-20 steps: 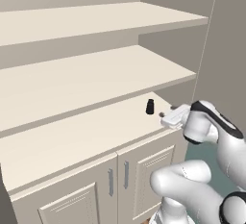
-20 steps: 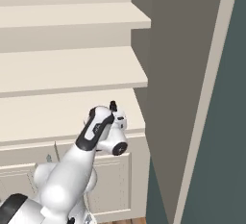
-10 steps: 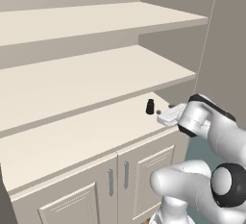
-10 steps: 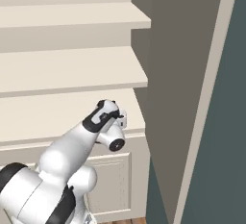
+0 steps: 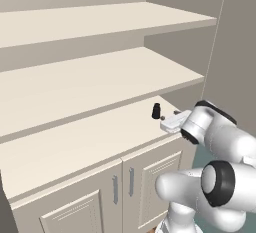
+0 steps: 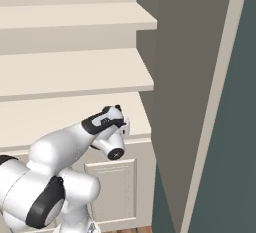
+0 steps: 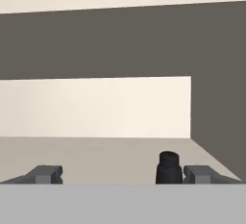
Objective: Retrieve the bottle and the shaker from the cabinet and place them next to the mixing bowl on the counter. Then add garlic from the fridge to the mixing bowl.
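Note:
The shaker (image 5: 156, 110), a small black cylinder, stands upright near the right end of the cabinet's (image 5: 75, 144) lowest open shelf. My gripper (image 5: 168, 117) is level with it, just to its right, and open. In the hand view the shaker (image 7: 168, 168) sits between the fingertips (image 7: 46, 174), close to the right one, with nothing held. The cabinet's shelf (image 6: 50, 113) runs behind my arm in the right base view. The bottle, mixing bowl, counter, garlic and fridge are out of view.
Two more open shelves (image 5: 100, 74) overhang the one I work at. A grey-brown side wall (image 6: 190, 77) closes the cabinet on the right, close to the shaker. Panelled doors with grey handles (image 5: 131, 181) lie below the shelf.
The arm has stretched forward and carried the open gripper in over the shelf, closer to the shaker. The shaker has not moved.

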{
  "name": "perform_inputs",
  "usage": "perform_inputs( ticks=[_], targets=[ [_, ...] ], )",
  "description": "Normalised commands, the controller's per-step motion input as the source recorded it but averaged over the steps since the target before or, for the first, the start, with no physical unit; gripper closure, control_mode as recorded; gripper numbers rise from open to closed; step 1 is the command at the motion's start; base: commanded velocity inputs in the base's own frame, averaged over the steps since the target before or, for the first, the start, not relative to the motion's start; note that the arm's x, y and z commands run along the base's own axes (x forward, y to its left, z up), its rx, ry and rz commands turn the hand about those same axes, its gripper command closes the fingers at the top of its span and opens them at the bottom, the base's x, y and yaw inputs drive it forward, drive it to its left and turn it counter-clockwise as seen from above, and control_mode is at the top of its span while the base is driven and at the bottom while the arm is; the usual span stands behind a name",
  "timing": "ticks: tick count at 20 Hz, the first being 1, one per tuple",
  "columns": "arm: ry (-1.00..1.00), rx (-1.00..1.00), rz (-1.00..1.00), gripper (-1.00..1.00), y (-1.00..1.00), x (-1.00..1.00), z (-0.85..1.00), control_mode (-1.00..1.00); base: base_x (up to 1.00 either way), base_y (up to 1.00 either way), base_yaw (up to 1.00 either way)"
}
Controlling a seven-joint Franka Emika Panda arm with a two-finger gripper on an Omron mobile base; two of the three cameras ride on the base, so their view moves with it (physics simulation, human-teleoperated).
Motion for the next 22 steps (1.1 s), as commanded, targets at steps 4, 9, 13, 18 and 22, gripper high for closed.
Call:
perform_inputs(
  ticks=[4,9,13,18,22],
  targets=[
    [0.0,0.0,0.0,-1.0,0.0,0.0,0.0,-1.0,0.0,0.0,0.0],
    [0.0,0.0,0.0,-1.0,0.0,0.0,0.11,-1.0,0.0,0.0,0.0],
    [0.0,0.0,0.0,-1.0,-0.04,0.03,0.12,-1.0,0.0,0.0,0.0],
    [0.0,0.0,0.0,-1.0,-0.1,0.15,0.04,-1.0,0.0,0.0,0.0],
    [0.03,0.0,0.0,-1.0,-0.01,0.11,0.0,-1.0,0.0,0.0,0.0]
  ],
)
